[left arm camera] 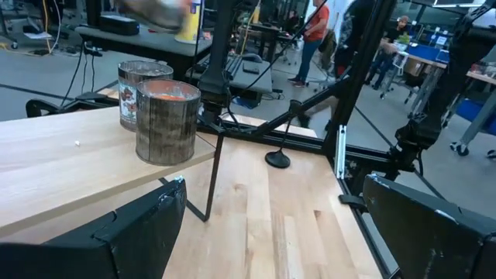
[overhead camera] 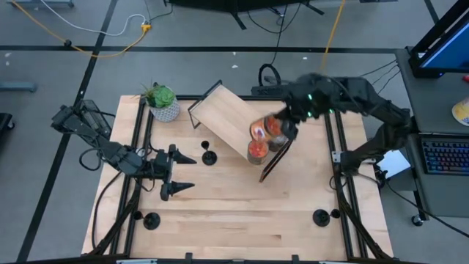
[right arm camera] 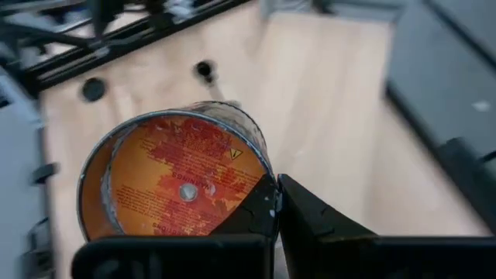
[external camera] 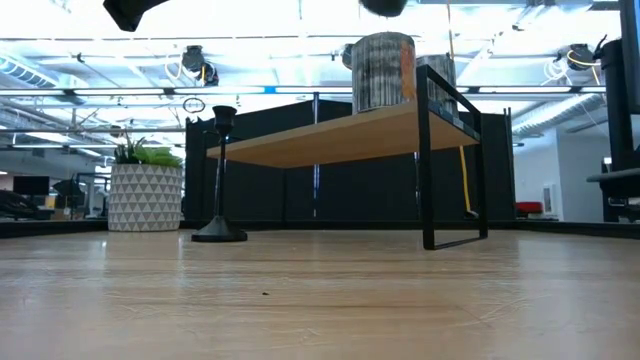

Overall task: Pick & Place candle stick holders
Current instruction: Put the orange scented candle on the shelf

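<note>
3 matte-black candle stick holders stand slim-stemmed; left pincer [overhead camera: 178, 173] gapes empty, right pincer [overhead camera: 282, 130] seemingly nips a candle jar [right arm camera: 172, 180].

Matte-black candlestick holder [overhead camera: 208, 155]: round flat base, thin stem, small cup on top. It stands upright and free on the wooden table [overhead camera: 242, 220], at about 10 o'clock from the table centre in the high view. In the low view the holder [external camera: 220, 180] has its base flat on the boards, the stem is vertical and the cup is empty. In the left wrist view the holder at about 4 o'clock in the high view stands alone on bare wood. Two further black round pieces sit near the front edge, one [overhead camera: 152, 219] at about 8 o'clock and one [overhead camera: 321, 217] at about 4 o'clock, well apart. From above a small cup shows beside each disc, so they too are candlestick holders.
</note>
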{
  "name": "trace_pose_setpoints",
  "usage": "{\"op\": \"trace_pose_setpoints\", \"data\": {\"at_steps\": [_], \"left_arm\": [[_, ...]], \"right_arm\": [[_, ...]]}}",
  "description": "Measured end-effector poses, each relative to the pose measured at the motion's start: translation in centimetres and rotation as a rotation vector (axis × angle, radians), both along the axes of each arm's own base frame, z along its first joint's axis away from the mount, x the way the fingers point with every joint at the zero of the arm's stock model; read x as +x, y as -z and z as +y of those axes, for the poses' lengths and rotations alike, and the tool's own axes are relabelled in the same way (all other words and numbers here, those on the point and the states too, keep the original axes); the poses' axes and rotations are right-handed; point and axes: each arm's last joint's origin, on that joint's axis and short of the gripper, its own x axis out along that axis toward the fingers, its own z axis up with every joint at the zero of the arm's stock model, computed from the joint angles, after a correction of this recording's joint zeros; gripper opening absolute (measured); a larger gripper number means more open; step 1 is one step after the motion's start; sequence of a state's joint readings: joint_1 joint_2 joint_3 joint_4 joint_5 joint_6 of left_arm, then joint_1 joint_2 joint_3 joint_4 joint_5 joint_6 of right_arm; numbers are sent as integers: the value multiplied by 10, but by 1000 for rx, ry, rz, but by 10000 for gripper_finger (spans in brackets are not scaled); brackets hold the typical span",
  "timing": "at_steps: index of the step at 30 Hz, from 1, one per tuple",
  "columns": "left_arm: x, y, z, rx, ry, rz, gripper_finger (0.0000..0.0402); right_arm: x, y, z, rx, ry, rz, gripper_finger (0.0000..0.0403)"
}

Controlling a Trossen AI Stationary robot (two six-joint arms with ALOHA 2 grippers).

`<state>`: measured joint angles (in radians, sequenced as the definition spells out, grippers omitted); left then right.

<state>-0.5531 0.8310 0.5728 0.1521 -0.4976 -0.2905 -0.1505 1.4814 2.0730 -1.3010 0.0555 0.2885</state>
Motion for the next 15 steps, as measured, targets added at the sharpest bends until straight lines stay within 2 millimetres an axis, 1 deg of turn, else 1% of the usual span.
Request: {"op": "trace_pose_setpoints", "data": {"at_steps": [5, 9, 12, 15], "left_arm": [[0, 0, 0, 0, 0, 0, 397], [0, 0, 0, -1, 1, -3, 397], [0, -2, 0, 1, 2, -17, 397], [0, -3, 1, 15, -1, -30, 397]], "right_arm": [[11, 4, -38, -94, 27, 51, 0], [19, 15, -64, -134, 45, 113, 0], [27, 25, -79, -155, 35, 162, 0], [38, 36, -87, -168, -2, 210, 0]]}}
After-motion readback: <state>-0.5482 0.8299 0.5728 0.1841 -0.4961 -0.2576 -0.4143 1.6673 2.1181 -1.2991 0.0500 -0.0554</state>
